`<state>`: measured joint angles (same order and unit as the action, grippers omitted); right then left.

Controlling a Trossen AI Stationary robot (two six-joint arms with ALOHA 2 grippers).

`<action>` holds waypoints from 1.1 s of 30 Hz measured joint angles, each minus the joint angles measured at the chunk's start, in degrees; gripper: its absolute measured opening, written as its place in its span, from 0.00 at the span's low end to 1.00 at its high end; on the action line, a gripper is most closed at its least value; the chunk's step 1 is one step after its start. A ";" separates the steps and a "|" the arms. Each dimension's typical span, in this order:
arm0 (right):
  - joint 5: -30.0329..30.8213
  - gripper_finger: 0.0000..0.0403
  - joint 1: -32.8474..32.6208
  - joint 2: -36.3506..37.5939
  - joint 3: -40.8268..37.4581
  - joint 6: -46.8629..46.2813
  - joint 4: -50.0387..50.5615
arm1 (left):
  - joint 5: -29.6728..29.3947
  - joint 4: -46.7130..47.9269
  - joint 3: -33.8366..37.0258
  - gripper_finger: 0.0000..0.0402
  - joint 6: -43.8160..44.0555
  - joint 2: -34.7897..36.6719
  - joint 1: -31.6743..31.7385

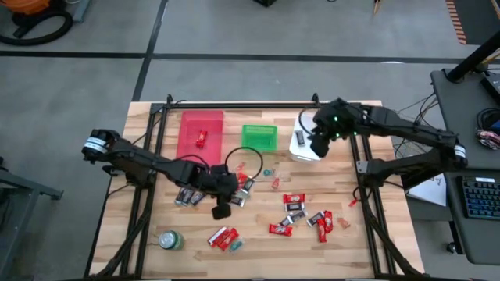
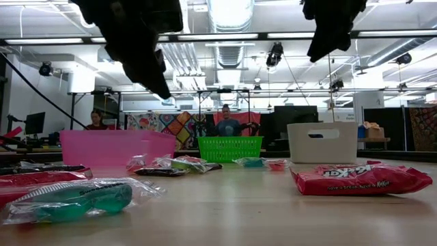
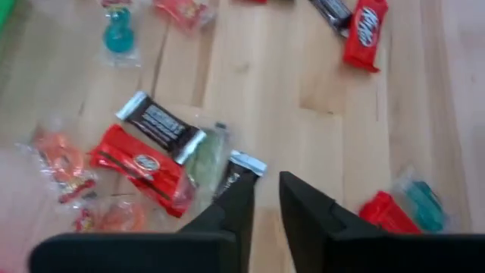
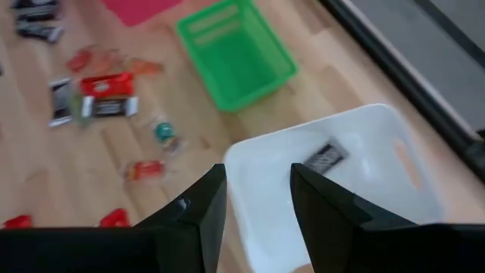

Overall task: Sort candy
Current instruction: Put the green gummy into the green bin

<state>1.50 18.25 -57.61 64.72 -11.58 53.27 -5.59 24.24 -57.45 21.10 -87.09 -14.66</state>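
1. The right gripper (image 4: 254, 199) hangs over the white bin (image 4: 394, 171), jaws parted and empty; one dark wrapped piece (image 4: 325, 157) lies inside the bin.
2. The left gripper (image 3: 261, 199) hovers over the table's middle, jaws slightly apart, holding nothing.
3. Three bins line the far edge: pink tray (image 1: 201, 134) holding one red candy, slatted green basket (image 1: 259, 137), and the white bin.
4. The candy (image 1: 297, 201), crinkly red and dark wrappers, lies scattered across the wooden table (image 1: 391, 234); bare wood shows between clusters.
5. A round green can (image 1: 170, 240) stands near the front left corner.
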 joint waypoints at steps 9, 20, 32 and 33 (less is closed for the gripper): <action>0.00 0.35 -7.57 0.98 -7.45 -2.43 -5.53 | -8.98 -5.48 1.65 0.39 0.42 -0.01 -1.08; 0.09 0.35 -11.89 0.98 -9.91 -5.42 -6.93 | -10.40 -25.49 13.46 0.40 2.66 -0.07 -1.11; 0.16 0.35 -12.38 0.92 -10.50 -5.39 -10.85 | -10.61 -32.98 15.95 0.40 3.14 -6.59 -1.11; 0.15 0.35 -12.41 0.93 -10.56 -5.39 -10.73 | -10.53 -32.09 15.00 0.40 2.37 -8.10 -1.11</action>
<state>1.65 5.85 -56.68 54.16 -16.97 42.54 -16.13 -7.85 -42.45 23.47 -95.18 -15.77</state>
